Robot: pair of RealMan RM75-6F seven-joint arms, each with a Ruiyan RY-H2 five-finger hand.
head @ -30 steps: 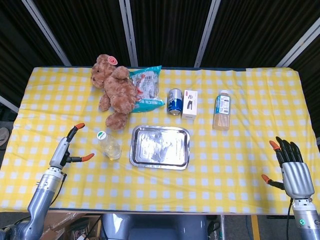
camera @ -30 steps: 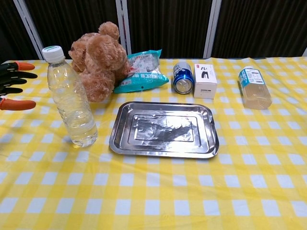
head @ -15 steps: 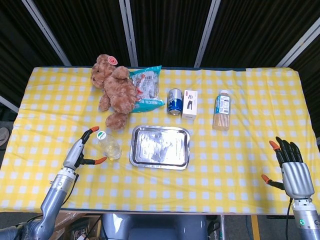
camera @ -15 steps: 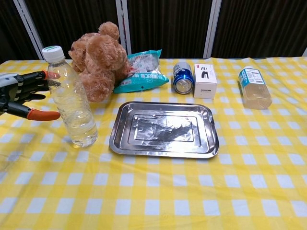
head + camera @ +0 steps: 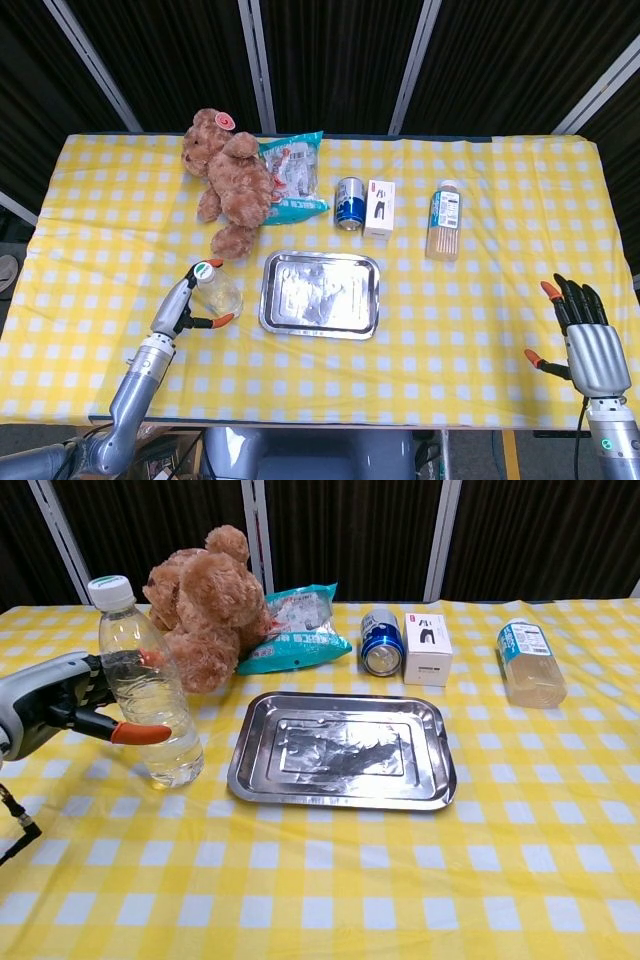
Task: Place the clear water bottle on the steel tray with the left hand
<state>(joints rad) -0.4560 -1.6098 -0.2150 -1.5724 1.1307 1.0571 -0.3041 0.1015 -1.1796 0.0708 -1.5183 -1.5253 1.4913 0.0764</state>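
The clear water bottle (image 5: 218,292) (image 5: 150,700) with a white cap stands upright on the checked cloth, just left of the empty steel tray (image 5: 320,295) (image 5: 340,748). My left hand (image 5: 185,305) (image 5: 70,695) reaches in from the left with its fingers spread around the bottle: the thumb crosses in front and the other fingers show behind it through the plastic. No firm grip shows. My right hand (image 5: 585,335) hangs open over the table's right front corner, out of the chest view.
A brown teddy bear (image 5: 232,180) (image 5: 205,605) sits right behind the bottle. Behind the tray lie a teal snack bag (image 5: 295,175), a blue can (image 5: 349,203), a white box (image 5: 379,208) and a labelled bottle on its side (image 5: 445,220).
My left hand has moved right across the cloth, from well left of the bottle to having its fingers around it. The bottle and the right hand have not moved.
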